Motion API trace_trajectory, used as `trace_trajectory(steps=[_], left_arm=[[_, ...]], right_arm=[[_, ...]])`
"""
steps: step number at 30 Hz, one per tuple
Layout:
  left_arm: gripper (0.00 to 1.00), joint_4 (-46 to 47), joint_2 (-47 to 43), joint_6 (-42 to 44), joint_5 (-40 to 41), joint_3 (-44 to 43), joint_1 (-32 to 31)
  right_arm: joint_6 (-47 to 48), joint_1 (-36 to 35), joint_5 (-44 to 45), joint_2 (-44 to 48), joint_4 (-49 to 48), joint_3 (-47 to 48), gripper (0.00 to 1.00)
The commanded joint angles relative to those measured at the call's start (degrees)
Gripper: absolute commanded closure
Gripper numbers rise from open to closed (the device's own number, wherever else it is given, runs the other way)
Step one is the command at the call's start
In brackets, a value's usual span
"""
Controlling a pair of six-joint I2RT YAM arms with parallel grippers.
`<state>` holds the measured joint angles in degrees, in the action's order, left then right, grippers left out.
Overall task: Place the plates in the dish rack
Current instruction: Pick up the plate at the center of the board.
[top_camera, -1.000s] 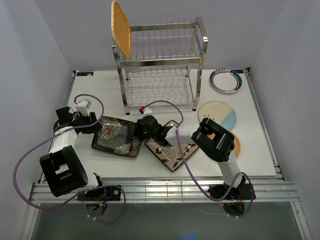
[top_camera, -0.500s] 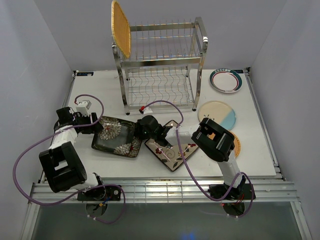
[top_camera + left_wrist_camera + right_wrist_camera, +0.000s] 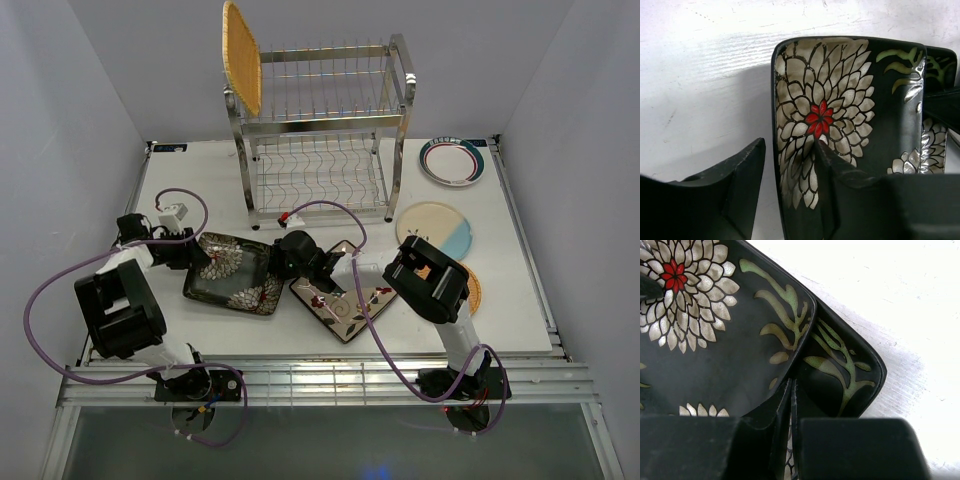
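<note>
Top view: two-tier shiny steel wire dish rack point(image 3: 320, 122) stands at the far middle of the white table point(image 3: 190, 190). One woven orange-tan round plate point(image 3: 242, 55) stands upright at the left end of the rack's upper tier. Lower tier shows no plates.

On the table, flat:
- two black square plates with white flowers, stacked slightly askew, in front of the rack to the left; upper black plate point(image 3: 715, 340) overlaps lower black plate point(image 3: 850, 370).
- cream floral square plate point(image 3: 340, 295) just right of the black pair, partly under the right arm.
- cream-and-blue round plate point(image 3: 435, 230) right of the rack; teal-rimmed white round plate point(image 3: 453, 161) beyond it near the far right corner.
- second woven orange-tan plate point(image 3: 472, 288) mostly hidden behind the right arm.

Left gripper point(image 3: 790, 170): jaws spread, straddling the left rim of the upper black plate, one finger inside on the flower, the other outside over bare table, with a gap to the rim.

Right gripper point(image 3: 791, 405): fingers pressed together, tips at the right edge of the upper black plate where it overlaps the lower one. Cannot tell whether the tips are under that rim.
</note>
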<state>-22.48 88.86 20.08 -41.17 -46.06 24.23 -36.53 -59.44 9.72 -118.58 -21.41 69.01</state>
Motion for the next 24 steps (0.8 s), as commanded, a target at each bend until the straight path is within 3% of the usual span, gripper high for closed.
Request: trace_trajectory(steps=[1, 7, 14, 24], left_arm=[[0.51, -0.90, 0.00, 1.98, -3.74, -2.01, 0.29], [0.78, -1.95, 1.05, 2.69, -4.88, -2.71, 0.29], [1.00, -3.71, 0.70, 3.39, -6.38, -3.33, 0.29], [1.00, -7.58, -3.51, 3.75, -8.76, -5.00, 0.91]], right_arm=[[0.94, -0.41, -0.75, 0.11, -2.32, 0.86, 0.92], [0.94, -0.41, -1.19, 0.11, -2.50, 0.77, 0.92], [1.03, -0.41, -1.19, 0.37, -2.59, 0.42, 0.92], [1.03, -0.41, -1.19, 1.25, -3.37, -0.72, 0.92]])
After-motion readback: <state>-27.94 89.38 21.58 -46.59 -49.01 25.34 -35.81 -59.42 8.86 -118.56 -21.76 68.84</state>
